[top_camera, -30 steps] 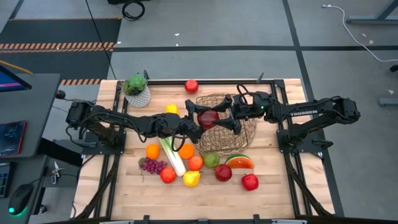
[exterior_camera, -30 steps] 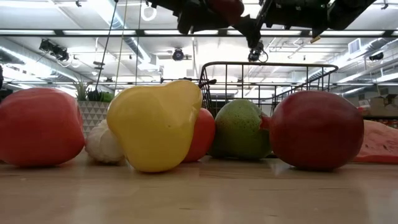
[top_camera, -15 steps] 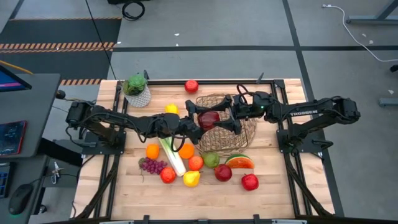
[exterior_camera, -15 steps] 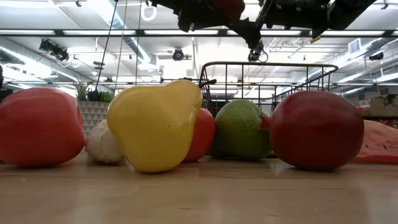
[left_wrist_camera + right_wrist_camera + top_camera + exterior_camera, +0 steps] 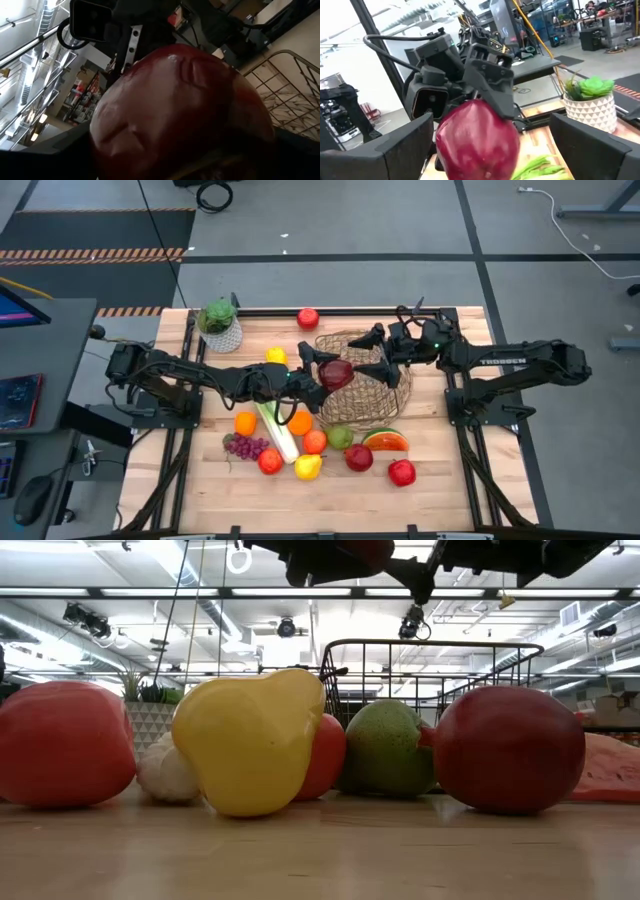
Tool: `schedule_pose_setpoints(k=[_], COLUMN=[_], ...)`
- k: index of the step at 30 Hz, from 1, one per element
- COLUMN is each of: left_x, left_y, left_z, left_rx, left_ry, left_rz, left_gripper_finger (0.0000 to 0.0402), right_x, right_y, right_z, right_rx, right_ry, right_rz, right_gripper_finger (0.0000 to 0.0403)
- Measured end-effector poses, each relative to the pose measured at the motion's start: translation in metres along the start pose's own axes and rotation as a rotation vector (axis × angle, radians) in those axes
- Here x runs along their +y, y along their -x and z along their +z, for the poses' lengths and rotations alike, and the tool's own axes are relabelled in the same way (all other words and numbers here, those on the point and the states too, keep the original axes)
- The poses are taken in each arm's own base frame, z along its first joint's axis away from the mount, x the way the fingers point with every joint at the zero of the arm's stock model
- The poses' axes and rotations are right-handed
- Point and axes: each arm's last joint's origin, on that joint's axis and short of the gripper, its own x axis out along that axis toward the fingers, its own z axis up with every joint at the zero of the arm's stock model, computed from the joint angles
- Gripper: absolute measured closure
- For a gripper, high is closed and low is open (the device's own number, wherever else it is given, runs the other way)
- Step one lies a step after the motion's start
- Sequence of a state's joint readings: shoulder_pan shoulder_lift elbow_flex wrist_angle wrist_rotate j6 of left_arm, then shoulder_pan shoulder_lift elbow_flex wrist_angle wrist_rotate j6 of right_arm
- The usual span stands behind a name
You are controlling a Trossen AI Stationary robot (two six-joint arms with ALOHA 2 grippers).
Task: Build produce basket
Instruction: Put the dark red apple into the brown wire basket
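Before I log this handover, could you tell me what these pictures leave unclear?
- Basket floor: high view, hidden by both arms and the dark red apple.
- Left gripper fingers: left wrist view, apple fills the frame.
- Grapes: low view, behind nearer fruit.
- Right gripper: low view, cut off at the top edge.

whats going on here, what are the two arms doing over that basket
The left gripper holds a dark red apple above the near-left part of the wire basket, which has no fruit in it yet. The right gripper is open, just beside the apple over the basket, gripping nothing. Most of the other produce lies on the table in front of the basket, with a potted plant at the back.
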State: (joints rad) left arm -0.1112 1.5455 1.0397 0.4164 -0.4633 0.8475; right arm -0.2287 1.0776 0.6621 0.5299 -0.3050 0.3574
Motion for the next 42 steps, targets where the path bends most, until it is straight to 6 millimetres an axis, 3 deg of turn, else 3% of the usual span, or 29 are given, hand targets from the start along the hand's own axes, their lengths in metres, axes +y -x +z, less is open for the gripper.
schedule_pose_setpoints(k=[18,24,28,35,42], left_x=[0.000,0.000,0.001,0.003,0.030], left_y=[0.000,0.000,0.000,0.000,0.022], left_z=[0.000,0.000,-0.001,-0.005,0.005], left_rx=[0.012,0.012,0.015,0.040,0.004], left_ry=[0.000,0.032,0.115,0.252,0.379], left_rz=[0.009,0.009,0.008,0.002,0.026], left_gripper_finger=[0.0002,0.0002,0.0002,0.0002,0.0002], right_x=[0.005,0.009,0.008,0.009,0.015], right_y=[0.056,0.057,0.057,0.059,0.072], right_z=[0.013,0.009,-0.001,-0.002,0.002], right_rx=[0.140,0.148,0.161,0.161,0.160], right_ry=[0.017,0.016,0.015,-0.008,-0.008], right_rz=[-0.153,-0.185,-0.234,-0.255,-0.249], right_gripper_finger=[0.0003,0.0003,0.0003,0.0003,0.0003])
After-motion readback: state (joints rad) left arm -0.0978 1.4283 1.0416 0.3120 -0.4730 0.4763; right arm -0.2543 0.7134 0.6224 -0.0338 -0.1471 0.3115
